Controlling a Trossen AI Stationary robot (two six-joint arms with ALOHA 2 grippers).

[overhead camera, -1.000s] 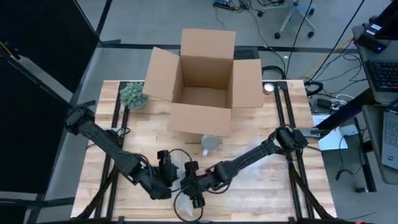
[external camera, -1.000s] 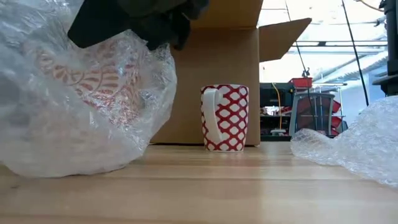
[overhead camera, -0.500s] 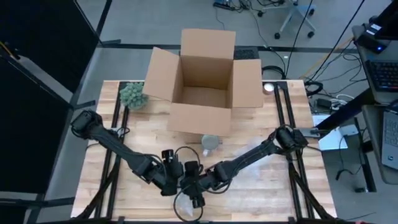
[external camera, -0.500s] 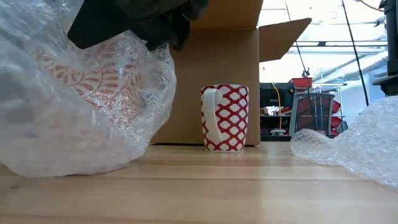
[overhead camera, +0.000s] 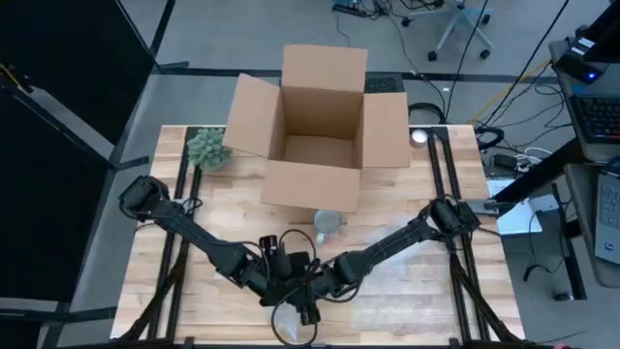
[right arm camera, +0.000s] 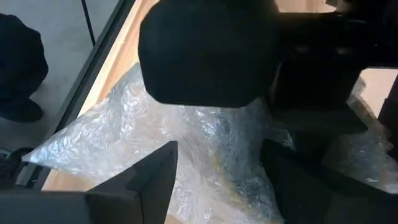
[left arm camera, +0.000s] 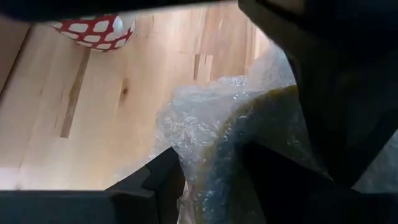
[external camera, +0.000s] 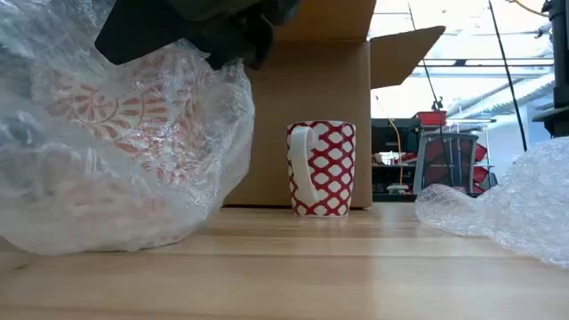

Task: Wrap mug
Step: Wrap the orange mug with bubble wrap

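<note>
Red-patterned ceramic mug in clear bubble wrap (external camera: 116,142): rigid, fragile, slippery film. Left claw (overhead camera: 276,274), right claw (overhead camera: 308,291) near counter's front edge both pinch wrap; grip bunched film.

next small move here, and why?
Probably fold the loose bubble wrap tighter over the mug inside it. Both grippers, left and right, meet at that bundle near the table's front edge, and the red pattern shows through wrap that bulges loosely. The second mug stands bare by the box.
</note>
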